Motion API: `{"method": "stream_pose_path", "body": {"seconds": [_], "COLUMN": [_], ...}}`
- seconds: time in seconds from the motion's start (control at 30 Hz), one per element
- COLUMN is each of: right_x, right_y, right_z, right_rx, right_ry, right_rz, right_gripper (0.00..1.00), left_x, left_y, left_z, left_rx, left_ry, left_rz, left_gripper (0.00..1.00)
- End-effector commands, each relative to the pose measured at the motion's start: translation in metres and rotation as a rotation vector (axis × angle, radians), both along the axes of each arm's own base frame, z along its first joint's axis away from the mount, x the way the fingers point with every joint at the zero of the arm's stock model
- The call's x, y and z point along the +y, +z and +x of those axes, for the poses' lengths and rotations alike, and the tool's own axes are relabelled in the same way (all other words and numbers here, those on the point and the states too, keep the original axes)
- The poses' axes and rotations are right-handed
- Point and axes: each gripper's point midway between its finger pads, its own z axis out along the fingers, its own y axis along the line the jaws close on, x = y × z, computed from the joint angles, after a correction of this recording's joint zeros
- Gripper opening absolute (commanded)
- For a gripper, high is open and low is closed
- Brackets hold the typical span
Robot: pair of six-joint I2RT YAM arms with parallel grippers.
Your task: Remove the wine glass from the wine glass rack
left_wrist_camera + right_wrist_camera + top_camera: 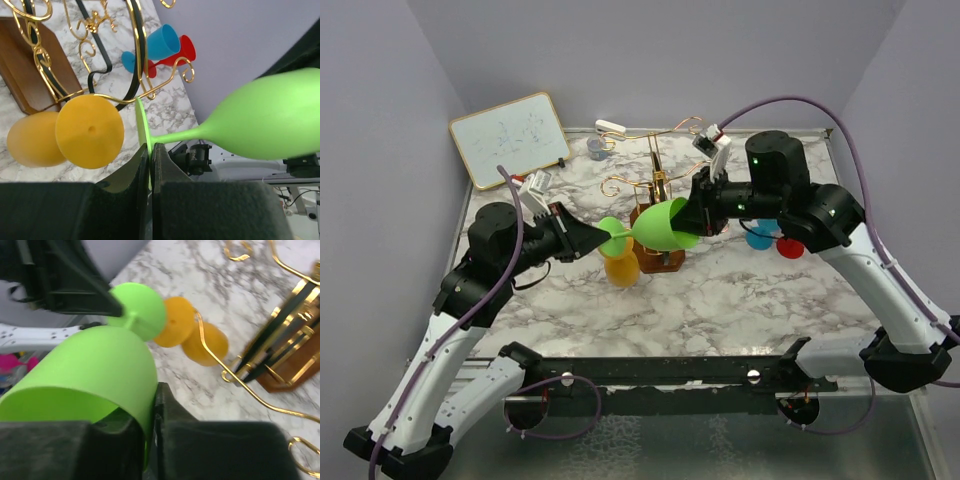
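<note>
A green wine glass (pixel 665 225) lies level in the air, just in front of the gold wire rack (pixel 655 185) on its brown wooden base (pixel 665 262). My left gripper (pixel 603 240) is shut on the glass's flat foot; in the left wrist view the foot's edge sits between the closed fingers (pixel 150 150) and the bowl (pixel 270 120) reaches right. My right gripper (pixel 698 215) is shut on the rim of the bowl (pixel 90 365), one finger inside and one outside (pixel 152 390). The glass touches no rack arm that I can see.
An orange wine glass (pixel 620 268) hangs from a low rack arm, close below the green glass's foot (pixel 90 131). A blue glass (pixel 758 238) and a red glass (pixel 788 247) stand on the marble table to the right. A whiteboard (pixel 510 138) leans at the back left.
</note>
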Motion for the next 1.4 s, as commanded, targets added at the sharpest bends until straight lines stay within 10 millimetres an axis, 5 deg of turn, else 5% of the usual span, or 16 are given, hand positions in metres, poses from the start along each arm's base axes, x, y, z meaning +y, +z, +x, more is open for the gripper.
{"method": "stream_pose_path", "body": {"seconds": [0.0, 0.13, 0.2, 0.47, 0.6, 0.7, 1.03, 1.37], "right_x": [-0.014, -0.042, -0.058, -0.148, -0.213, -0.244, -0.258, -0.222], "right_y": [0.007, 0.02, 0.028, 0.055, 0.039, 0.019, -0.014, -0.058], "right_z": [0.02, 0.019, 0.018, 0.027, 0.047, 0.053, 0.064, 0.101], "right_rx": [-0.063, -0.099, -0.114, -0.212, -0.281, -0.307, -0.272, -0.168], "right_ry": [-0.194, -0.316, -0.382, -0.772, -1.097, -1.253, -1.303, -1.075], "right_rz": [-0.023, -0.018, -0.019, -0.069, -0.293, -0.472, -0.661, -0.707], "right_gripper": [0.01, 0.01, 0.01, 0.01, 0.01, 0.01, 0.01, 0.01], "left_x": [0.005, 0.013, 0.016, 0.028, 0.038, 0.045, 0.058, 0.055], "left_y": [0.024, 0.019, 0.015, 0.011, 0.014, 0.014, 0.002, 0.003], "left_z": [-0.003, -0.004, -0.004, -0.006, -0.008, -0.008, -0.004, -0.001], "left_rx": [-0.071, -0.055, -0.045, -0.04, -0.056, -0.052, -0.012, -0.012], "left_ry": [0.011, 0.049, 0.065, 0.127, 0.168, 0.194, 0.243, 0.23], "left_rz": [-0.013, 0.012, 0.028, 0.048, 0.058, 0.089, 0.191, 0.206], "left_gripper": [0.12, 0.57, 0.66, 0.69, 0.69, 0.68, 0.67, 0.66]}}
